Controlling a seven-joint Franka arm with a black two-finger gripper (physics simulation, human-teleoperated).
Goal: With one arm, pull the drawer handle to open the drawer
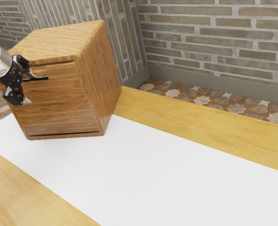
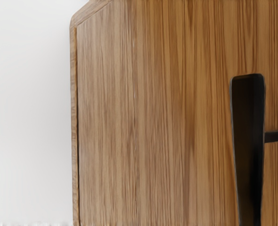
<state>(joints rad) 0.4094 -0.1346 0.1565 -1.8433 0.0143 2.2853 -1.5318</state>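
A: Where was the drawer handle (image 1: 37,78)?

B: It was a thin black bar across the drawer (image 1: 54,101) front. That front was the face of the wooden cabinet (image 1: 89,70) turned to the exterior view's left.

A: And the cabinet?

B: It stood on the white sheet (image 1: 143,174) on the tabletop (image 1: 200,127), far back at the exterior view's left, near the brick wall (image 1: 214,33).

A: What about the tool (image 1: 26,84)?

B: It was at the handle's left end, right up against the drawer front. The fingers stood wide, one above the bar and one below. The bar ran between them and neither finger looked pressed on it.

A: Was the drawer out at all?

B: The front looked about level with the cabinet frame. I couldn't tell finer than that.

A: Anything from the wrist view?

B: It showed wood grain close up. The dark handle was just ahead of the hand, and a short black stub joined it to the front.
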